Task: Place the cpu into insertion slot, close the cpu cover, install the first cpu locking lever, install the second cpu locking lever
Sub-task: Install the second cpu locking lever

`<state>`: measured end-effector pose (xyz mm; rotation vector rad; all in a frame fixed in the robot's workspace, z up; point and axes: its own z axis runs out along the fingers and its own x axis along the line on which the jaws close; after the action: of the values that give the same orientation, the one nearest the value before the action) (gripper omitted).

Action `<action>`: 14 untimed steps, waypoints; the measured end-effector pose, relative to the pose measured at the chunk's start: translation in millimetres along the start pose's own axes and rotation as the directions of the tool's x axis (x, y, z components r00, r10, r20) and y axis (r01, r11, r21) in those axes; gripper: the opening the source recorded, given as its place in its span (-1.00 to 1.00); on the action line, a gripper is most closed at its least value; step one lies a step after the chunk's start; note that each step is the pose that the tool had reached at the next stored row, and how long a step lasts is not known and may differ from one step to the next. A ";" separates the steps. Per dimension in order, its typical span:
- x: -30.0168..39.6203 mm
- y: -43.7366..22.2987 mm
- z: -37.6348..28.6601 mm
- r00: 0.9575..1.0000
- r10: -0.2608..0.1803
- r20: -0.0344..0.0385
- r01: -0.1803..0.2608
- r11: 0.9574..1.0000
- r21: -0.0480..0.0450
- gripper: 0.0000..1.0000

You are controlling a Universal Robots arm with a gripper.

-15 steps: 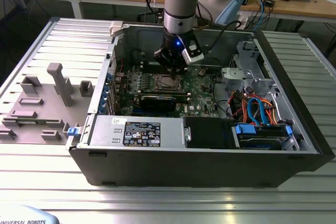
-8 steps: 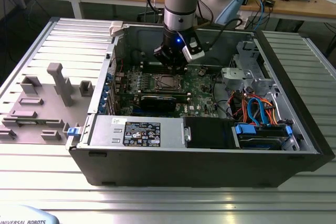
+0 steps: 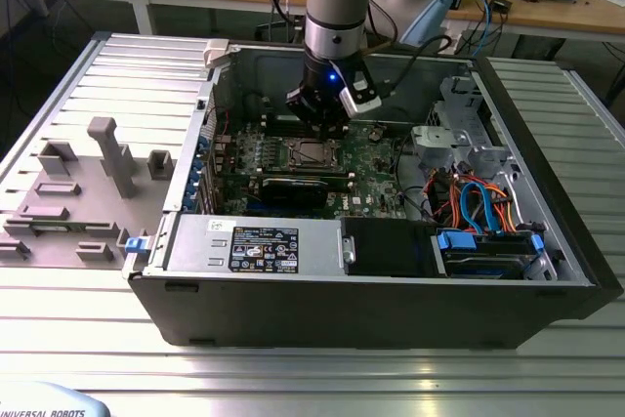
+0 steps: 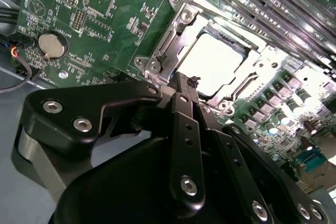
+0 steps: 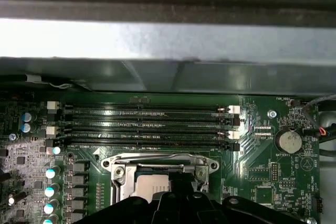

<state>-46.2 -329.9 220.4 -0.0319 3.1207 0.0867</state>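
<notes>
Sits near the upper middle of the exterior view: the gripper (image 3: 320, 122), lowered into the open computer case (image 3: 391, 305) and hanging just above the insertion slot (image 3: 312, 144) on the green circuit board (image 3: 376, 171). Closes its fingers to a narrow point in the second wrist view (image 4: 185, 85), with nothing seen pinched between them. Rests that tip at the edge of the socket, on or just over the metal frame; cannot tell which.

Lies inside the slot: the cpu (image 4: 218, 66), flat, its pale metal top bright under the light, also seen in the first wrist view (image 5: 152, 184). Frames it on all sides: the cpu cover (image 4: 173, 35), down flat over the chip's edges (image 5: 157, 159).

Run just beyond the socket: four long memory slots (image 5: 147, 124), parallel to one another. Sits well apart from the socket, on the same board: a round coin battery (image 4: 51, 44).

Lies just below the socket in the exterior view: a long black graphics card (image 3: 293, 187). Fills the case's lower left corner there: a grey power supply (image 3: 254, 244).
</notes>
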 end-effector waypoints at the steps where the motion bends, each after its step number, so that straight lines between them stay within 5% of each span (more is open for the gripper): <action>1: 0.0 -1.2 -0.1 1.000 0.000 0.000 0.000 1.000 0.000 -0.79; 5: 0.1 -4.9 -0.3 1.000 0.000 0.000 0.000 1.000 0.002 -0.79; 9: 0.0 -5.0 -5.2 1.000 0.000 0.000 0.000 1.000 0.021 -0.79; 13: -0.1 -4.9 -10.4 1.000 -0.001 -0.001 0.001 1.000 0.029 -0.79; 14: -0.3 -4.6 -19.7 1.000 -0.001 -0.001 0.001 0.999 0.050 -0.79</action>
<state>-46.2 -335.5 239.8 -0.0328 3.1225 0.0081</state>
